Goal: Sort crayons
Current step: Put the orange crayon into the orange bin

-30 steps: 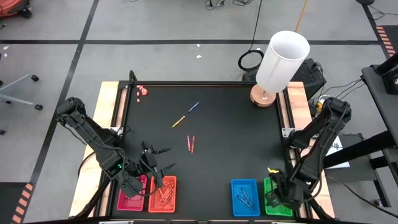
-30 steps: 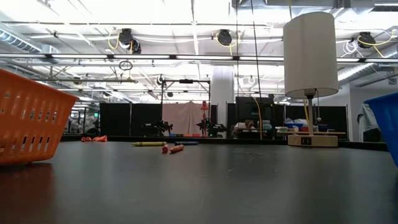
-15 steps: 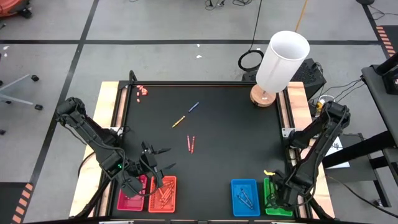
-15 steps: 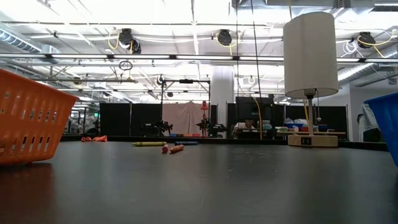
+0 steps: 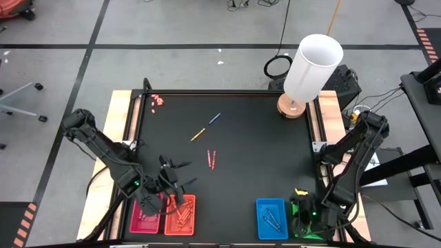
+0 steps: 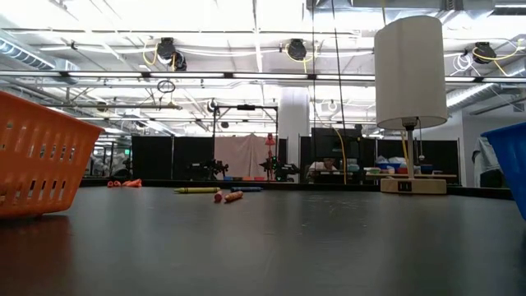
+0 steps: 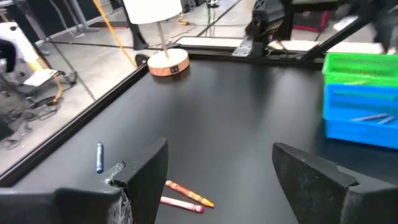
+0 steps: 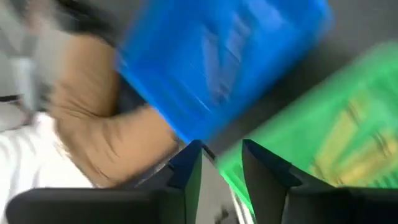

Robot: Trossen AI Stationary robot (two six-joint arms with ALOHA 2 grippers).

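Hovering over the green tray [image 5: 302, 222] at the counter's [image 5: 248, 151] near right corner, the right pincer [image 8: 221, 163] has its fingers slightly parted with nothing between them. The left pincer [image 7: 217, 168] gapes wide and empty above the orange tray [image 5: 180, 213]. Four crayons [image 5: 211, 159] lie loose mid-counter; others rest in the trays.
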